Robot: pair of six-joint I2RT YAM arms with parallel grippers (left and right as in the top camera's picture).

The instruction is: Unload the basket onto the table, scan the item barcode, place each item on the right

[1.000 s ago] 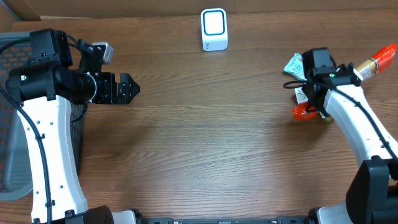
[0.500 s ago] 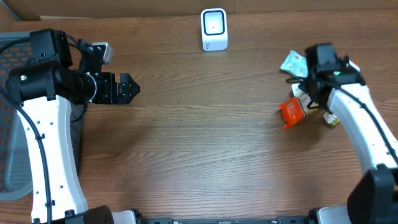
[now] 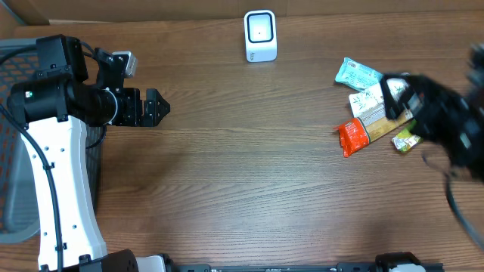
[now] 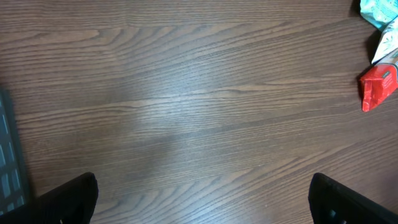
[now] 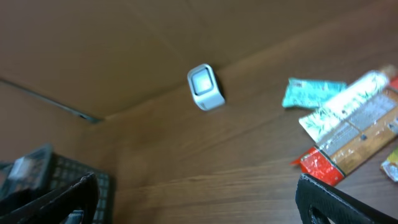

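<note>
A white barcode scanner stands at the back of the wooden table, also in the right wrist view. A long orange packet with a red end lies flat at the right among other packets, with nothing gripping it. My right gripper is open and empty, raised above the table and looking across it toward the scanner. The right arm is a motion blur in the overhead view. My left gripper hangs open and empty over bare wood at the left, far from the packets.
A teal packet, a white and green packet and a small green packet lie around the orange one. A dark mesh basket stands at the table's left edge behind the left arm.
The right gripper has opened and let go of the orange packet, which now lies on the table. The right arm has pulled away to the right. The left arm has not moved.
</note>
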